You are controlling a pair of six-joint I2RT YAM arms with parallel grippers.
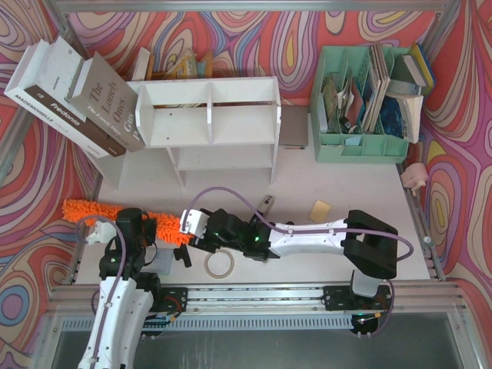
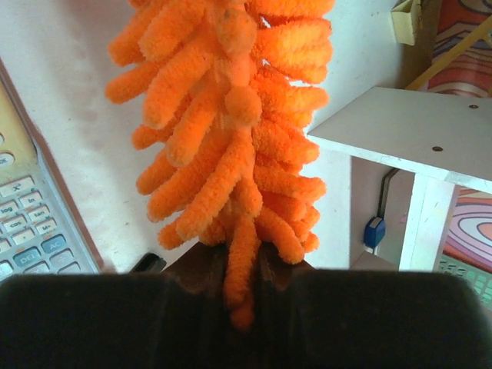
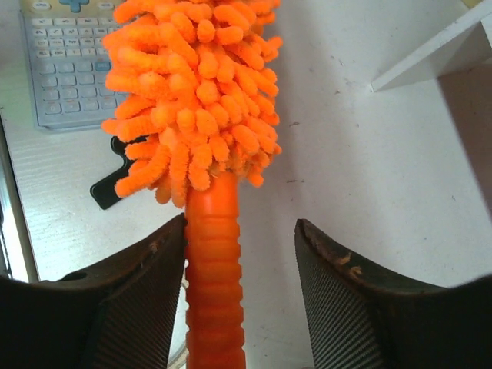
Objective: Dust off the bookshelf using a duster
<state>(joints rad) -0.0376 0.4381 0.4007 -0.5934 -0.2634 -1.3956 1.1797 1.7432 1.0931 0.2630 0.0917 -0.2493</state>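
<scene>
Closest to the lens in the right wrist view, the right gripper (image 3: 242,228) stands released, its two dark fingers spread wide. The ribbed orange handle (image 3: 214,292) of the duster (image 3: 192,100) lies against one finger and well clear of the other. The overhead view hides that handle beneath the arm. The left wrist view shows the left gripper (image 2: 242,273) clenched narrowly on a few strands of the orange fluff, with most of its fingers hidden behind its own body. Only the overhead camera gives the whole layout. There the duster is held up over the near left of the table (image 1: 369,200), in front of the bookshelf (image 1: 207,123) and apart from it. Leaning books (image 1: 77,92) and a green file organiser (image 1: 361,108) flank the shelf. Both wrist views catch a calculator (image 3: 69,69) beside the fluff.
</scene>
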